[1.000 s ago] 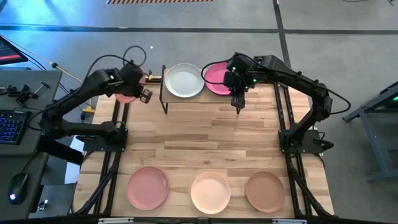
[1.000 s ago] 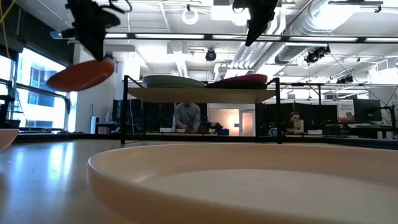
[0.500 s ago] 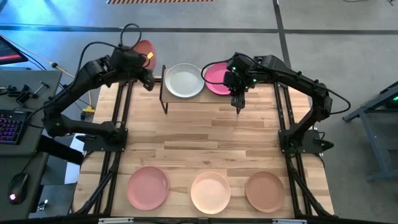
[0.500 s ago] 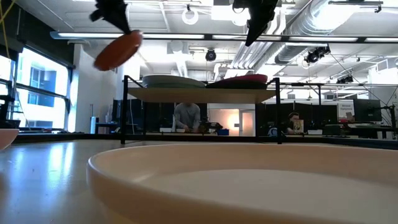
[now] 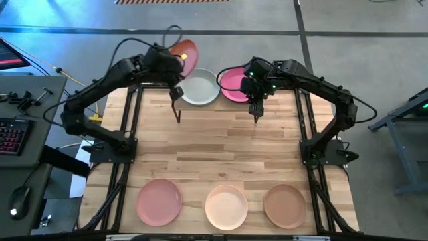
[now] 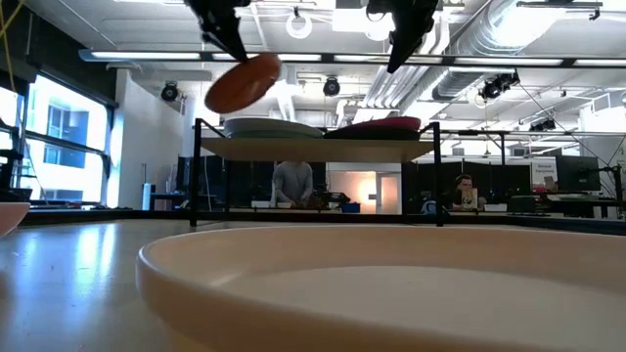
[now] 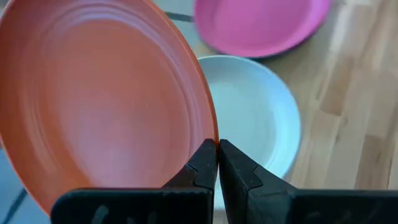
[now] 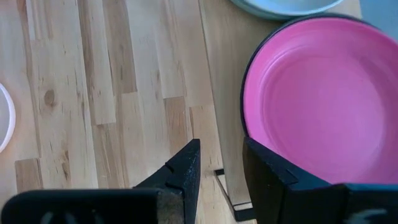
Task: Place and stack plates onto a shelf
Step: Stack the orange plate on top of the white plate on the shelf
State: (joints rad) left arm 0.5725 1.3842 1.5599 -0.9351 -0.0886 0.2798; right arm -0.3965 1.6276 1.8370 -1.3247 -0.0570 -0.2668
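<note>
Left claw [image 7: 217, 163] pinches the stiff, light-looking orange plate [image 7: 99, 99] by its rim; right claw [image 8: 219, 163] hangs part-open, empty.

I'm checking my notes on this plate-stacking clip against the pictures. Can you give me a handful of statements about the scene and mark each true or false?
1. The left gripper is shut on the orange plate. True.
2. The orange plate already lies flat on the shelf. False: it hangs tilted in the air by the pale mint plate.
3. The magenta plate sits on the shelf. True.
4. The right gripper holds the magenta plate. False: it is open and holds nothing.
5. Three plates lie along the table's near edge. True.
</note>
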